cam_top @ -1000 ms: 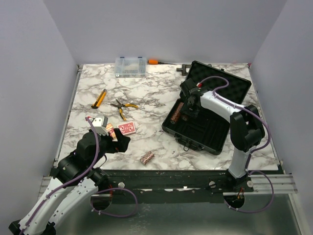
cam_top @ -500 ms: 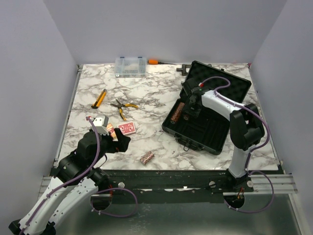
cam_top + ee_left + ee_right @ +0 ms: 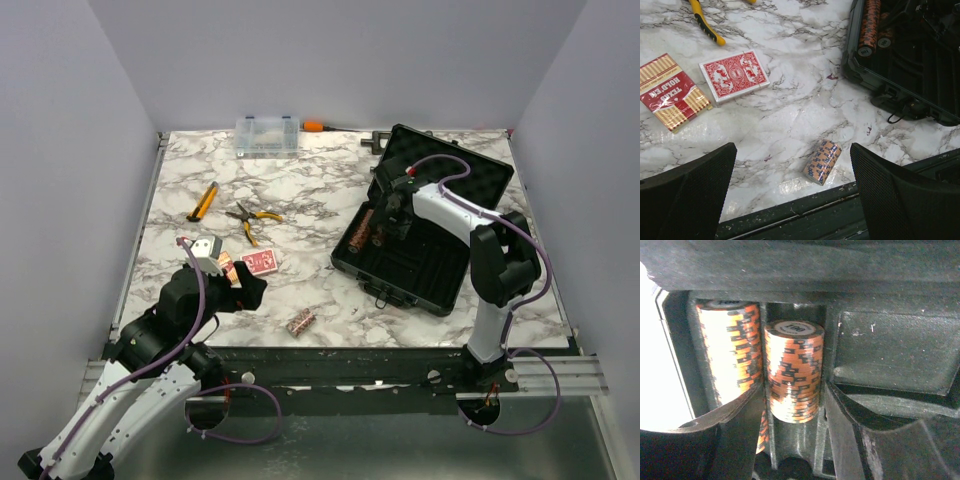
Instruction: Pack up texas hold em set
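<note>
The black case (image 3: 420, 262) lies open at the right, lid (image 3: 455, 172) raised. Two orange-brown chip rolls (image 3: 366, 230) lie in its left slots: a long one (image 3: 732, 350) and a shorter one (image 3: 792, 372). My right gripper (image 3: 792, 437) is down in the case, open, its fingers (image 3: 735, 440) either side of the shorter roll's near end with narrow gaps. Another chip roll (image 3: 821, 161) lies near the table's front edge. My left gripper (image 3: 791, 165) hangs wide open above it, holding nothing. A red-backed deck (image 3: 734, 75) and a Texas Hold'em card box (image 3: 671, 98) lie further left.
Yellow-and-black-handled pliers (image 3: 252, 218) and a yellow-handled tool (image 3: 203, 201) lie at centre left. A clear organizer box (image 3: 267, 135) and an orange screwdriver handle (image 3: 314, 126) are at the back edge. The table's front rail (image 3: 805, 210) runs just below the loose roll.
My right gripper's jaws have spread a little off the shorter chip roll, which stays in its slot. The left arm has not moved.
</note>
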`<state>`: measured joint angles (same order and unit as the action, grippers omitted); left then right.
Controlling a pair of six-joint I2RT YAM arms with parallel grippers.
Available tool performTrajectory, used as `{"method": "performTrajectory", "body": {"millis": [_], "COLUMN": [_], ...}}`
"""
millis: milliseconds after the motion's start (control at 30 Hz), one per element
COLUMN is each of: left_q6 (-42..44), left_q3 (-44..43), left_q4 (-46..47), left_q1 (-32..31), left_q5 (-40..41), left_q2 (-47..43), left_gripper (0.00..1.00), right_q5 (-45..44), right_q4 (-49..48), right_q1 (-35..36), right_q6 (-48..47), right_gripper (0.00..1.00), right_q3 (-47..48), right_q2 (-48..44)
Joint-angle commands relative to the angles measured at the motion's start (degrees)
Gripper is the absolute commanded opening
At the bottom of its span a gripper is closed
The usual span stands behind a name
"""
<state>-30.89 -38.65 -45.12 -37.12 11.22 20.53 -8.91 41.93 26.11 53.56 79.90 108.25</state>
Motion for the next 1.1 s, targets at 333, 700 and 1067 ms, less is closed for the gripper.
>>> {"method": "performTrajectory", "body": {"millis": [333, 700, 1067], "left_q6": [-0.48, -0.23, 3.37], "left_q3": [0.25, 0.28, 0.95], "left_q4": [-0.14, 0.01, 1.96], "left_q1": [0.35, 0.37, 0.33], "left_q5": [0.82, 0.99, 1.87], "left_q2": [0.79, 1.71, 0.64], "left_gripper": [0.94, 0.94, 0.98], "right_q5": [-0.94, -4.93, -5.50], "right_q4": [-2.42, 1.62, 3.32], "right_q1": [-1.00, -0.99, -0.97], "right_q6": [-3.10, -8.81, -9.59], "right_gripper": [0.58, 0.72, 1.00], "right_q3": [6.07, 10.80, 6.64], "right_q2": [-0.24, -6.25, -16.56]}}
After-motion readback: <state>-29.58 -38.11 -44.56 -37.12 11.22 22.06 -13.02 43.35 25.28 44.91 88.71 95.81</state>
